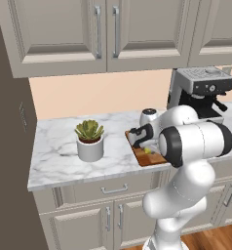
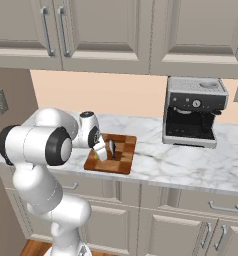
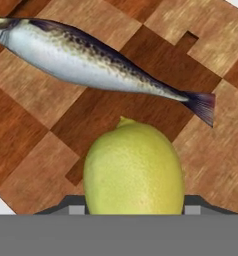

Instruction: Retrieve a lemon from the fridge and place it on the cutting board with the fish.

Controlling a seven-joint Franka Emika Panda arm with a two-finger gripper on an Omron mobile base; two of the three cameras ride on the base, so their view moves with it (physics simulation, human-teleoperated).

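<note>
The yellow-green lemon (image 3: 133, 170) sits between the two dark finger tips of my gripper (image 3: 134, 206), just above the reddish-brown checkered cutting board (image 3: 31, 100). The gripper is shut on it. The silver, speckled fish (image 3: 91, 57) lies flat on the board just beyond the lemon, apart from it. From the base, the gripper (image 1: 142, 145) points down over the cutting board (image 1: 148, 159) on the marble counter, with the lemon (image 1: 147, 151) at its tip. From the other side, the gripper (image 2: 100, 152) hangs beside the fish (image 2: 111, 148) on the cutting board (image 2: 122, 159).
A potted succulent (image 1: 90, 141) stands on the counter left of the board. A coffee machine (image 2: 193, 112) stands to the right against the wall. Closed cabinets (image 1: 103, 34) hang overhead. The counter's front edge (image 2: 156, 181) runs just below the board.
</note>
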